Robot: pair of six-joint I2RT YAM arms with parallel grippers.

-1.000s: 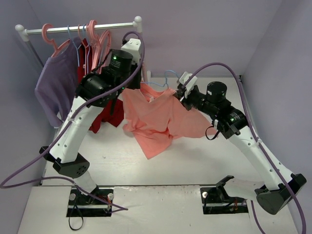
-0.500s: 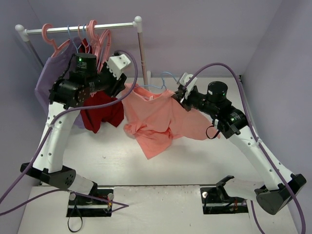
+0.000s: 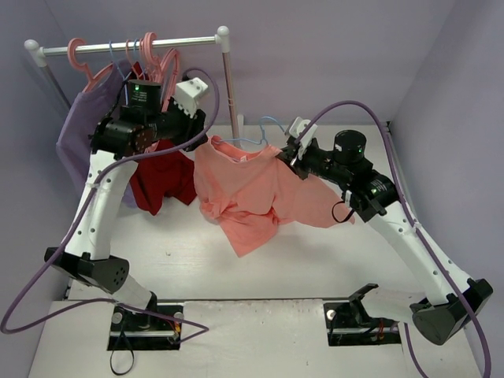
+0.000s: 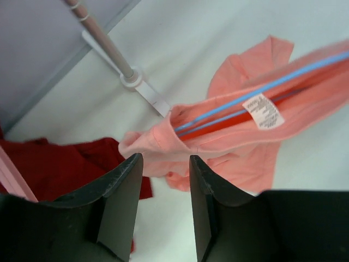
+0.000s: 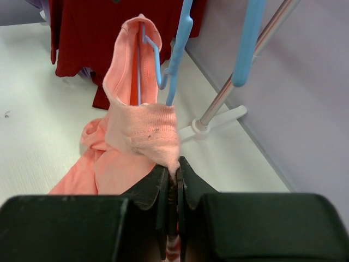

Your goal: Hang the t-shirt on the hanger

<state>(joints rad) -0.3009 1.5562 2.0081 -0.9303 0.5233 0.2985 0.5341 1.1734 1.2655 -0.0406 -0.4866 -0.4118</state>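
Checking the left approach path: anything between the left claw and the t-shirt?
Nothing. In the left wrist view, the open left claw faces the t-shirt at its shoulder, with no object between them.

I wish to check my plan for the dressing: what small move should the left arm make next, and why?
Probably ease the left fingers forward and shut them on the shoulder corner of the t-shirt just beyond them. They are open and hold nothing, the right fingers are shut on the other side, and the hanger wire already runs inside the collar.
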